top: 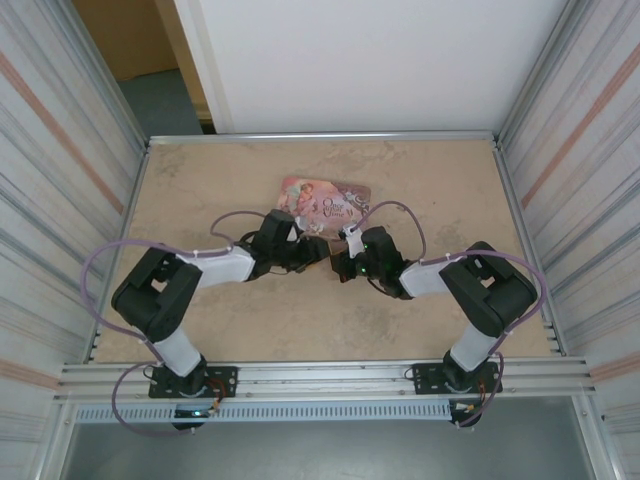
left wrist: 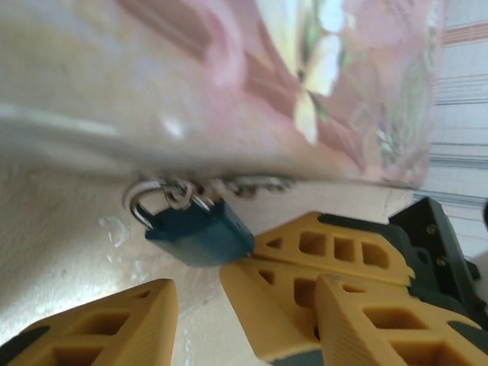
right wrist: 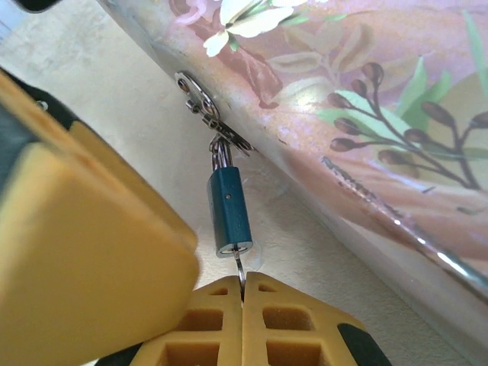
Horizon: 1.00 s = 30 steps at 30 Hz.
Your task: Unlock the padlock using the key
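Light: bright, even and diffuse from above; shadows on the counter (top: 300, 330) are faint and soft.
Glare: pale sheen streaks run along the pink tin (left wrist: 229, 91).
Focus: the left wrist view is smeared; the right wrist view is sharper, the padlock (right wrist: 229, 213) crisp, the near foreground soft.
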Tool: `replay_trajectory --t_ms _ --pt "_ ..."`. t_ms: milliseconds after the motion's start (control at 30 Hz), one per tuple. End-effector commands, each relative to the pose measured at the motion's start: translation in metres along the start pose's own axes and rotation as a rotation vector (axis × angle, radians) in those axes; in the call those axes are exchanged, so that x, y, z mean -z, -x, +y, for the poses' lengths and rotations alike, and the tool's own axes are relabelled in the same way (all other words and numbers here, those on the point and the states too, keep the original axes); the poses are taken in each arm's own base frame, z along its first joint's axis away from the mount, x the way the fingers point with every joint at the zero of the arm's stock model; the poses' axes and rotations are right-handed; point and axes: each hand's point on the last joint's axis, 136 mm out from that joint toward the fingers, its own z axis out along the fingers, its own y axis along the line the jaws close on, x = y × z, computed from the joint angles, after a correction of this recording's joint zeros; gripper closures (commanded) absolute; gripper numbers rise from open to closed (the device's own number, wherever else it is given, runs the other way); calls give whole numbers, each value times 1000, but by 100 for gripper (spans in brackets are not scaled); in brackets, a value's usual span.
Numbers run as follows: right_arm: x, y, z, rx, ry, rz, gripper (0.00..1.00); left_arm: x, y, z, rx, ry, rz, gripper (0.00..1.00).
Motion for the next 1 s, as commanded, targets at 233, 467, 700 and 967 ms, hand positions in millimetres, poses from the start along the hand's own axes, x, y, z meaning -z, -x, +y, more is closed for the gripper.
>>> replay_trajectory --t_ms 233,467,700,967 --pt "-2 0 4 -79 22 29 100 51 3 1 -1 19 -63 40" --pt "2 1 13 -197 49 94 100 88 11 24 100 -6 -188 37" --pt "8 4 23 -299 72 131 100 101 3 41 189 -38 -237 37" --pt "13 10 36 -428 130 154 100 108 5 36 202 -143 -310 36"
